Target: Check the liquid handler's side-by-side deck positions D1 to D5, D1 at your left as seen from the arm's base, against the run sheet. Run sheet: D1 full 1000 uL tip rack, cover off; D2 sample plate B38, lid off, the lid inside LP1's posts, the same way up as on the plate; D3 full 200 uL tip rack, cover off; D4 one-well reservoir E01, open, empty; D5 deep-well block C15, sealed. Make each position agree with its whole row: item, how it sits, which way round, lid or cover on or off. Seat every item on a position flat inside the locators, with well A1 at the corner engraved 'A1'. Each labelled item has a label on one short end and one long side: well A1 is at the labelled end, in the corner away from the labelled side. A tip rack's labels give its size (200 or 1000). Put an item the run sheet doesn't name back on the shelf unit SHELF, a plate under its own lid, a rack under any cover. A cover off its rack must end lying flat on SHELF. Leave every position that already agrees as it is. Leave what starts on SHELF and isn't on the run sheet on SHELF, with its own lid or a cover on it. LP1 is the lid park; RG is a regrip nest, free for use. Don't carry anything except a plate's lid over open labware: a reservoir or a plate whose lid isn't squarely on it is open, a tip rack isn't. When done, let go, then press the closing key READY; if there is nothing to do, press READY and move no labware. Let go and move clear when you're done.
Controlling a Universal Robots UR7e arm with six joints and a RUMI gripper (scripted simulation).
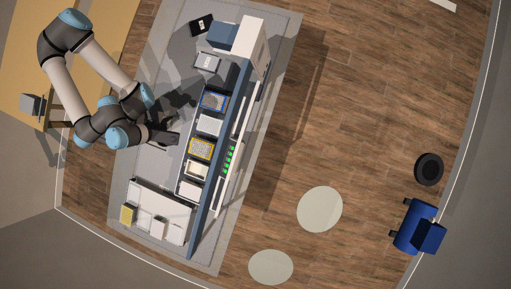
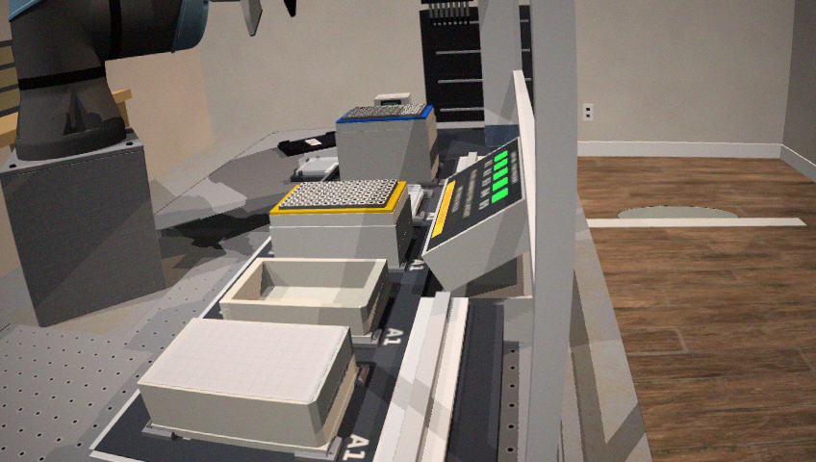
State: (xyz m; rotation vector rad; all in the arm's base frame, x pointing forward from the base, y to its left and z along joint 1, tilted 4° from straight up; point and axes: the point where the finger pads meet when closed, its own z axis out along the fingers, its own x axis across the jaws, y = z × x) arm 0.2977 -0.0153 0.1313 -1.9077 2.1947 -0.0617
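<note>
The deck row runs along the liquid handler. From far to near in the exterior view it holds a tall blue-rimmed tip rack (image 1: 213, 100) (image 2: 384, 141) with no cover, a low white plate (image 1: 210, 124) mostly hidden behind the racks, a yellow-rimmed tip rack (image 1: 201, 148) (image 2: 342, 219) with no cover, an open empty reservoir (image 1: 196, 169) (image 2: 309, 292) and a sealed deep-well block (image 1: 190, 190) (image 2: 248, 380). A lid (image 1: 206, 61) (image 2: 317, 166) lies in the lid park. My gripper (image 1: 171, 137) (image 2: 267, 10) is open and empty, high above the table beside the yellow rack.
The shelf unit (image 1: 157, 214) at the near end carries a yellow tip rack (image 1: 128, 214) and several white items. A black regrip nest (image 1: 198, 24) lies at the far end. The slanted key panel (image 2: 477, 209) shows several green lights (image 1: 228, 157). The handler's upright rail (image 2: 549, 228) runs behind the deck.
</note>
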